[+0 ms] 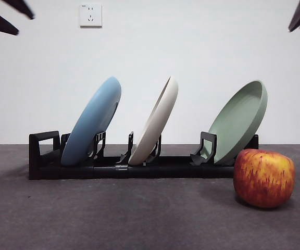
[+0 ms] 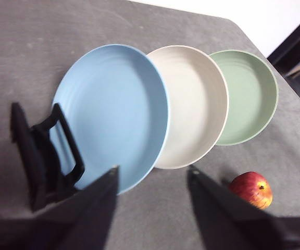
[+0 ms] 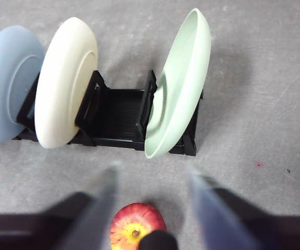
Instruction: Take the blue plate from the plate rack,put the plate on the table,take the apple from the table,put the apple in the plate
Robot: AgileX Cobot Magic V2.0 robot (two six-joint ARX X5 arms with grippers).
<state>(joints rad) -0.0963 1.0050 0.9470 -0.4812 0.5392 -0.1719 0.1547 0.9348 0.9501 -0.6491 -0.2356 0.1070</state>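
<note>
Front view: dark grey table (image 1: 113,219), white wall (image 1: 202,57) with socket (image 1: 90,15); blue plate (image 1: 91,122) leans in plate rack (image 1: 139,167), apple (image 1: 264,178) on the table beside the rack's end.

Left wrist view: left gripper (image 2: 152,177) open above the blue plate (image 2: 111,112).

Right wrist view: right gripper (image 3: 152,174) open over the apple (image 3: 132,224).

The front camera sits low, at table height, looking level across the table (image 1: 139,224) at the plate rack (image 1: 139,167) side-on, close. The left wrist camera looks down from above the rack's handle end, facing the blue plate (image 2: 111,114). The right wrist camera looks steeply down from the other side, above the apple (image 3: 135,225). All three views share the rack, its plates and the apple.
</note>
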